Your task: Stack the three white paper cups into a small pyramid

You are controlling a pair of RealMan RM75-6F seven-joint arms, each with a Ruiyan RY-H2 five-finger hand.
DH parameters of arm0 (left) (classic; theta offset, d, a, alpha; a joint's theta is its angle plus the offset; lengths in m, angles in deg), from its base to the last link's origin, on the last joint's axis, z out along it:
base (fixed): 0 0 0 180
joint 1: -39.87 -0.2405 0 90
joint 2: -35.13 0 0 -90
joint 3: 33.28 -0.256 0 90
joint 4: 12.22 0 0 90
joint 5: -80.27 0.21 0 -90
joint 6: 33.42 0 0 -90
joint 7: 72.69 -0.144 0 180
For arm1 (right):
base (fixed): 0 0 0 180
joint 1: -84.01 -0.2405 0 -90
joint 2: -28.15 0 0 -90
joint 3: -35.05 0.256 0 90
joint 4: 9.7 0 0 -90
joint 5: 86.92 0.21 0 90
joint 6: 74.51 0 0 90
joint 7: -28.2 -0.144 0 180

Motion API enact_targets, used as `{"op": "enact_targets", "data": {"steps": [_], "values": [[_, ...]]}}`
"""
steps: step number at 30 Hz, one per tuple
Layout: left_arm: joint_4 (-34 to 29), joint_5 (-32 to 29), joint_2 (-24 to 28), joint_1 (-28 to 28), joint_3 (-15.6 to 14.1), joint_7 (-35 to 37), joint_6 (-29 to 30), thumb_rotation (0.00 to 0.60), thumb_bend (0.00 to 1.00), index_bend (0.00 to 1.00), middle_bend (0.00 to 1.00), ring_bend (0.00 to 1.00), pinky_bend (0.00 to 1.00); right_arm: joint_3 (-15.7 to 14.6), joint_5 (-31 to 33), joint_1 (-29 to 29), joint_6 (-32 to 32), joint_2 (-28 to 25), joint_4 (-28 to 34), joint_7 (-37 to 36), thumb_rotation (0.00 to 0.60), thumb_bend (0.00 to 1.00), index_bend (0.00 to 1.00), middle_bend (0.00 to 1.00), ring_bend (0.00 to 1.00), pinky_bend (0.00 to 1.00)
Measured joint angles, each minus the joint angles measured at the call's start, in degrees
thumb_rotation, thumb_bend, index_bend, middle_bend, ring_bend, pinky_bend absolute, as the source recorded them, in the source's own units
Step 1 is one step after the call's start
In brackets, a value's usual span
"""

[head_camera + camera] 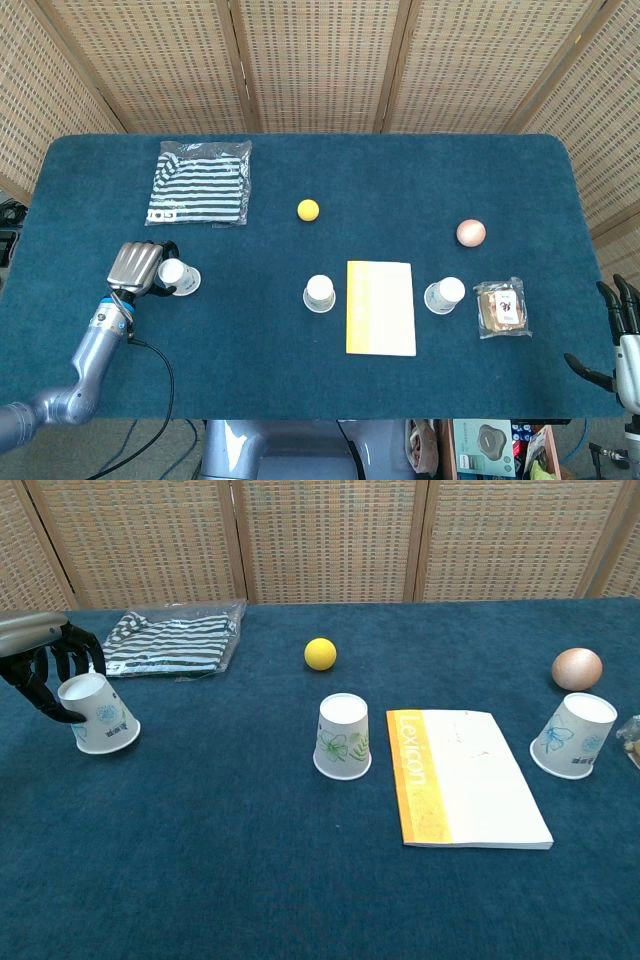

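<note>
At the lower right edge of the head view the right hand point(622, 335) hangs just off the corner of the dark blue felt-covered table point(250, 370), dark fingers spread apart and holding nothing. Right of centre in the frame lies a thin booklet with a yellow-orange spine band and a pale cover point(462, 777), flat on the cloth. Three upturned white paper cups with printed flowers stand in a loose row across the middle: the middle cup point(343, 736) just left of the booklet, the right cup point(574, 735) just right of it, and the left cup point(97, 713) far out toward the left edge, tilted in the chest view. The left hand point(140, 267) is at that left cup, its dark fingers point(62, 665) curled round the cup's upper part and the thumb under its side, so the cup is gripped. Beside the right cup a small clear packet with a brown snack inside point(503, 308) lies near the right edge. Further back sit a pinkish-brown egg-shaped ball point(576, 668) and a small yellow ball point(319, 653). At the upper left a folded striped cloth in a clear plastic bag point(200, 183) lies flat
</note>
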Motion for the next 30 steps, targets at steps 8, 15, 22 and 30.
{"op": "enact_targets", "data": {"steps": [8, 15, 22, 30], "values": [[-6.76, 3.11, 1.11, 1.90, 0.70, -0.55, 1.48, 0.600, 0.19, 0.40, 0.49, 0.43, 0.45, -0.11, 0.07, -0.18, 0.61, -0.21, 0.00, -0.49, 0.600, 0.07, 0.00, 0.00, 0.00, 0.00], [-7.59, 0.66, -2.94, 6.21, 1.78, -4.43, -0.66, 0.600, 0.19, 0.40, 0.49, 0.43, 0.45, 0.01, 0.50, -0.31, 1.04, -0.33, -0.19, -1.11, 0.600, 0.07, 0.00, 0.00, 0.00, 0.00], [-3.95, -2.52, -10.74, 11.13, 2.86, -6.64, -2.67, 0.600, 0.19, 0.40, 0.49, 0.43, 0.45, 0.31, 1.72, -0.64, 2.19, -0.41, -0.77, -2.16, 0.600, 0.07, 0.00, 0.00, 0.00, 0.00], [-0.09, -4.73, -16.84, 15.39, 3.30, -10.23, -2.89, 0.600, 0.19, 0.40, 0.49, 0.43, 0.45, 0.79, 3.12, -0.98, 3.36, -0.60, -1.47, -3.71, 0.600, 0.07, 0.00, 0.00, 0.00, 0.00]]}}
